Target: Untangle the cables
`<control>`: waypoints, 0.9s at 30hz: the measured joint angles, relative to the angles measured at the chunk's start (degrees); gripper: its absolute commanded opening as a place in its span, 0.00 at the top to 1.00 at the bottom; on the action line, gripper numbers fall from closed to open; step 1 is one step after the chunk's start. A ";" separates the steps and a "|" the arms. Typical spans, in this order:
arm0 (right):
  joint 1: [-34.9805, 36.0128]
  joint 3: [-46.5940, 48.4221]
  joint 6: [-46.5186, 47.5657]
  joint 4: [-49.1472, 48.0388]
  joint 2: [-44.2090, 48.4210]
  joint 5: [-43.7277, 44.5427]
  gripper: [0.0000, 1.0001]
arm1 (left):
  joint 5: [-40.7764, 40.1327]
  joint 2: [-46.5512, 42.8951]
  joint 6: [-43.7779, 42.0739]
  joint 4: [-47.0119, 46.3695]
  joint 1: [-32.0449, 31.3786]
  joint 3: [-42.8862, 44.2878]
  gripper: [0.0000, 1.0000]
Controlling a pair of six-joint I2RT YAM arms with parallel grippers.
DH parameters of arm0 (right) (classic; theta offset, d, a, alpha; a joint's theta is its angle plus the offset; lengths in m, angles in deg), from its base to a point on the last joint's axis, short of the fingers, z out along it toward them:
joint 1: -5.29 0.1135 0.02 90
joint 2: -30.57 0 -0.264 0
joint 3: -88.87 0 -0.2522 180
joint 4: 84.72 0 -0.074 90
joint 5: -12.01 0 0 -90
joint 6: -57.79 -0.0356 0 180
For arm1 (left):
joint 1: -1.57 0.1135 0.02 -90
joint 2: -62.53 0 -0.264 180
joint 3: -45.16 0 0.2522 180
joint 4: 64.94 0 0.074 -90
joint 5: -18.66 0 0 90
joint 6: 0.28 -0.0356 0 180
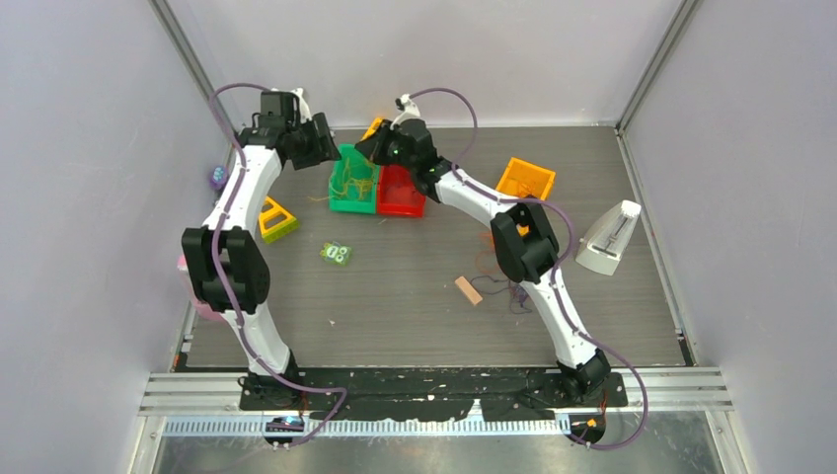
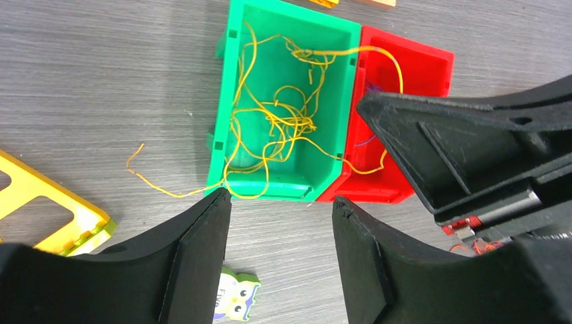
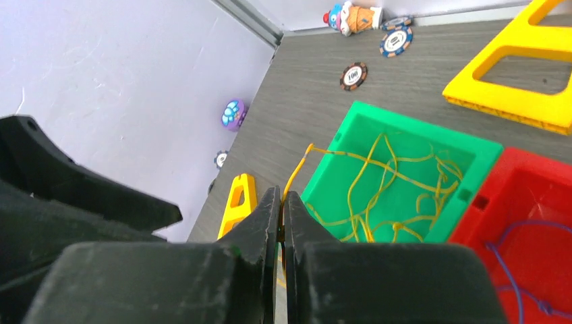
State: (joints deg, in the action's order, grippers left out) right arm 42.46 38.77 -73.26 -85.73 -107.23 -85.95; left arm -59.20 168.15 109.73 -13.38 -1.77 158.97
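**Right claw on a strand, left claw released.** My right claw is clenched on one yellow cable. The strand is pinched between the closed tips, rises from them, bends over the corner of the green bin and runs down inside. My left claw hangs released above the table. Its jaws stand well apart with nothing between them, and its tips are just short of the green bin. Seen from overhead, both claws are at the far end of the table, the left one just off the green bin's left side and the right one at the bins' far edge.

**The bins.** The green bin holds the tangle of yellow cables, looped and knotted across its floor. One strand spills over a corner and trails out across the table. Another arches over the shared wall into the red bin, which stands touching the green one. A purple-blue cable lies loosely on the red bin's floor. An orange bin sits well apart to the right, and I cannot tell what is in it. More loose cables, dark and reddish, lie on the table beside my right arm, near a small wooden block.
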 measured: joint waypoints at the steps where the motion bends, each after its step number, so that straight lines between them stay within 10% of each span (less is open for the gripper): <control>1: 0.11 1.75 0.00 0.57 -1.29 0.02 0.85 | -0.17 -0.02 0.15 -0.24 0.13 -0.33 0.41; 4: 0.39 8.76 -0.11 2.73 -6.45 -0.02 0.33 | -0.52 0.63 0.42 -0.57 0.52 -1.09 0.41; 6: 0.66 13.22 -0.04 4.92 -9.81 -0.02 0.22 | -0.55 1.53 0.55 -0.72 0.87 -1.22 0.41; 27: -1.64 -13.51 7.89 10.08 12.96 1.75 0.19 | 0.33 10.34 0.31 -1.07 1.20 -1.57 0.46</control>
State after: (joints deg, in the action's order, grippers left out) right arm 40.82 25.26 -65.37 -75.65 -94.27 -84.20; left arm -58.87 178.49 110.04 -14.45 -0.57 157.40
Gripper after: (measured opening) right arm 0.821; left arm 0.557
